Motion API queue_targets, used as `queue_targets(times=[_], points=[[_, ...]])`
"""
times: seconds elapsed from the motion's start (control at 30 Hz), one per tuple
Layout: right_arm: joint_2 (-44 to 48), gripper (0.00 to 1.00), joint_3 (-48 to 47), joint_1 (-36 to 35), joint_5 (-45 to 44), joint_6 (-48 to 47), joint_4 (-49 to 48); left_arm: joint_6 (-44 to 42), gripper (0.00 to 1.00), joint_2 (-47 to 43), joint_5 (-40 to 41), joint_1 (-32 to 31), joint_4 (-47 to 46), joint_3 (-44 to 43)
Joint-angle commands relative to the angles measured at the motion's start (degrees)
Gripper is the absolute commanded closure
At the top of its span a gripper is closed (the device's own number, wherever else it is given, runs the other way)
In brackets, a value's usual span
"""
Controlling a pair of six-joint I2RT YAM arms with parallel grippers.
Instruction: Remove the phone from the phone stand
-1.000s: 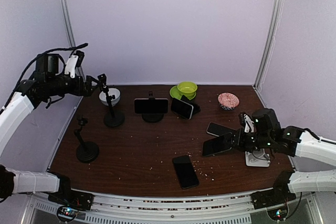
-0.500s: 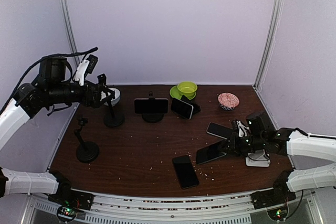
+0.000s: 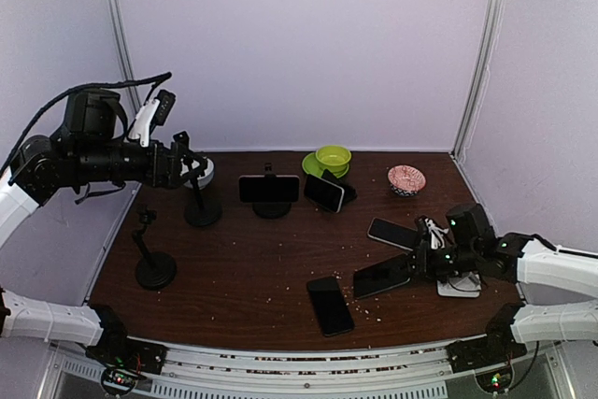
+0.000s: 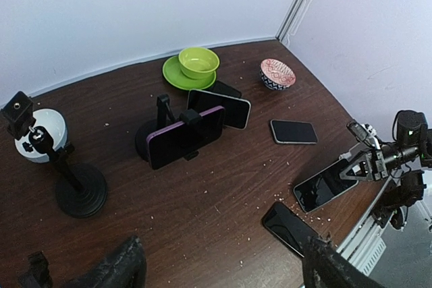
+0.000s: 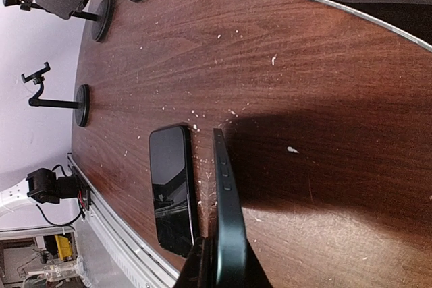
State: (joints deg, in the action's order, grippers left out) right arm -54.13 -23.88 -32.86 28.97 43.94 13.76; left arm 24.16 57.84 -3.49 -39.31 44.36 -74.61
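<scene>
- The right gripper [image 3: 419, 266] pinches one end of the held phone [image 3: 381, 277], at about 4 o'clock on the table [image 3: 243, 259].
- The held phone is tilted with its dark screen up, and its free end points toward 8 o'clock.
- From the right wrist it is seen edge-on, with side buttons showing and a broad shadow on the wood. I cannot tell whether its low end touches the table.
- A small white stand [image 3: 458, 285] sits just beside the right gripper at its 4 o'clock, partly under the arm.
- The left gripper [image 4: 223, 251] hangs high over the 9 o'clock side, its fingers [image 4: 125, 268] spread wide with nothing between them.
- At 12 o'clock the clamped phone [image 4: 185, 138], purple along its rim, sits sideways in a black stand [image 3: 272, 208].
- At that stand's 3 o'clock a leaning phone [image 3: 324, 192] rests against a small dark stand in front of a green plate [image 4: 175, 75] that carries a green bowl [image 3: 333, 155].
- A near phone [image 3: 330, 306] lies flat at 5 o'clock, close to the held phone's free end.
- A far phone [image 3: 392, 233] lies flat at 3 o'clock.
- A pink patterned bowl [image 3: 406, 178] is at 2 o'clock and a white bowl [image 4: 47, 129] at 10 o'clock.
- Two empty stands are on the left, a tall stand [image 3: 201, 207] at 10 o'clock and a bent stand [image 3: 154, 268] at 8 o'clock.
- Any maker's mark on the phones is too small to read.
</scene>
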Motion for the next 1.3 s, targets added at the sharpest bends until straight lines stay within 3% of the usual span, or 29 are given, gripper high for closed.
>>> queue_targets(times=[0.0, 0.2, 0.4, 0.57, 0.97, 1.17, 1.27], points=[[1.9, 0.86, 3.5, 0.4, -0.1, -2.1, 4.5, 3.7, 0.18, 0.5, 4.5, -2.6, 3.1, -2.1], [3.2, 0.74, 3.4, 0.6, -1.0, -3.6, 9.3, 2.4, 0.18, 0.7, 4.1, -4.4, 2.1, 0.4], [3.7, 0.72, 3.0, 0.7, -3.1, -0.8, 11.8, -3.1, 0.18, 0.1, -0.2, -4.4, -4.0, 4.1], [6.8, 0.66, 1.6, 0.7, -8.3, 1.2, 16.8, -10.2, 0.18, -0.8, -5.0, -4.4, -1.0, 4.7], [8.9, 0.36, -13.4, 0.7, -19.0, -0.9, 37.5, -22.6, 0.17, -4.6, -13.2, -4.4, 2.4, 10.3], [7.8, 0.33, -20.8, 0.8, -21.6, -6.0, 35.8, -28.8, 0.16, -4.0, -14.6, -4.4, 1.5, 8.9], [5.3, 0.33, -24.5, 0.8, -22.3, -11.7, 33.5, -32.0, 0.18, -1.6, -19.6, -4.4, -0.5, 8.3]])
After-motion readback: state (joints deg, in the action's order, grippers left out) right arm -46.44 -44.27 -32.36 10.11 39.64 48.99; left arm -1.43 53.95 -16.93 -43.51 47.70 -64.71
